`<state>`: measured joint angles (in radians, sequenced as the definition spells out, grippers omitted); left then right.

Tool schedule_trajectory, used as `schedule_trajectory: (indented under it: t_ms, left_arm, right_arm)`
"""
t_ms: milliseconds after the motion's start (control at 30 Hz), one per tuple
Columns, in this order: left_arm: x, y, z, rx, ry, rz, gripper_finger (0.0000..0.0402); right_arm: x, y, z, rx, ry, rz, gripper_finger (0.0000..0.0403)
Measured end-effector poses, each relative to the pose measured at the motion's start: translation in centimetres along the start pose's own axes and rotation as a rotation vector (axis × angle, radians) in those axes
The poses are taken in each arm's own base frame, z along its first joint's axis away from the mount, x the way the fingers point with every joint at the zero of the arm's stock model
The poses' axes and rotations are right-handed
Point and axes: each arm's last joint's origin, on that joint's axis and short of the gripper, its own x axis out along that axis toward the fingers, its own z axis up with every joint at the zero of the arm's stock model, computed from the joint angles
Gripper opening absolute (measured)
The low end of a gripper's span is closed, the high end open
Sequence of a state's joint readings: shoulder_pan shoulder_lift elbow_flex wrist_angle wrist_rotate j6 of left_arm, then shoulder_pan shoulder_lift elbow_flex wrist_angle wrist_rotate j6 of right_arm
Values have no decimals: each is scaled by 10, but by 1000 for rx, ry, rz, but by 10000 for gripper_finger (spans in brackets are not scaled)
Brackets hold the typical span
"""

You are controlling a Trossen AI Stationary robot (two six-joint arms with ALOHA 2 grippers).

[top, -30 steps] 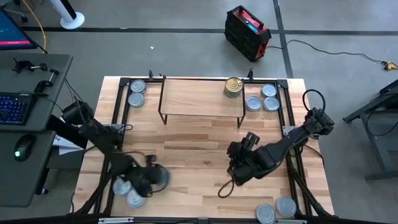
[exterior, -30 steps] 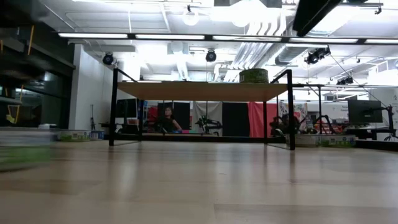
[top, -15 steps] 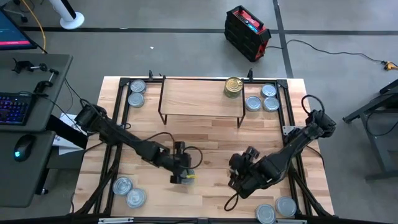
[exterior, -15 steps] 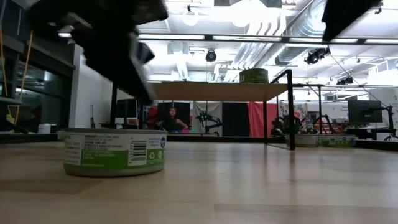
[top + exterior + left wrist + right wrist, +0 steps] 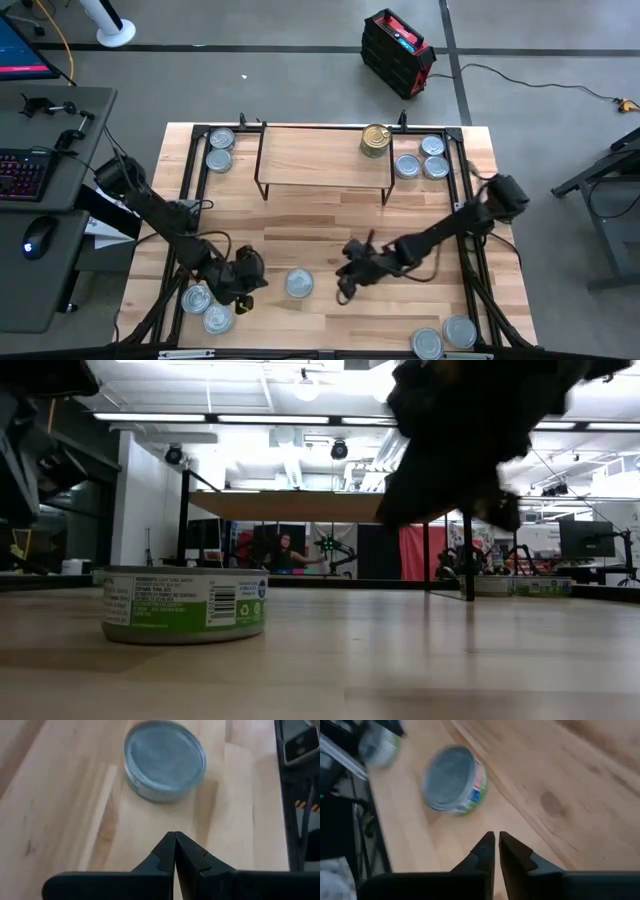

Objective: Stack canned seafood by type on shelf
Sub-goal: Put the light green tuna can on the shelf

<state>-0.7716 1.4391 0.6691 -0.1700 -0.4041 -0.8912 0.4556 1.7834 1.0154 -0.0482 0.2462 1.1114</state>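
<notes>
The left arm is reaching from the table's left edge toward the near left part, its elbow bent and its wrist angled down. The left gripper [image 5: 174, 851] is hanging low over the wood, its two dark fingers pressed tip to tip with nothing between them. The right arm is stretching from the right edge across toward the middle, lying low and nearly straight. The right gripper [image 5: 494, 851] is pointing leftward, its fingers [image 5: 485, 852] standing almost together, holding nothing.
</notes>
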Motion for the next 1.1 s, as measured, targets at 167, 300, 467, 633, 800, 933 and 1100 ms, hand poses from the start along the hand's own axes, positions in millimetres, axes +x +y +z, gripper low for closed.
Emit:
schedule_trajectory:
  t_ms: [167,300,467,633,800,933,1100]
  left_arm:
    - [7,6,7,45,-61,61,0]
    - [11,11,22,84,-118,58,0]
    - [16,21,34,164,-129,76,0]
    - [24,25,42,198,-112,23,0]
    - [37,21,30,194,-41,-15,0]
    - [41,13,17,178,-16,-8,0]
    - [49,7,5,214,-5,10,0]
  right_arm:
    - [39,0,7,9,123,13,3]
    - [63,7,7,14,148,13,3]
    - [80,18,10,16,138,13,1]
    - [92,23,13,25,117,-4,0]
    - [95,25,17,30,112,-8,0]
    - [96,25,17,31,96,-9,0]
    - [96,27,20,21,75,20,0]
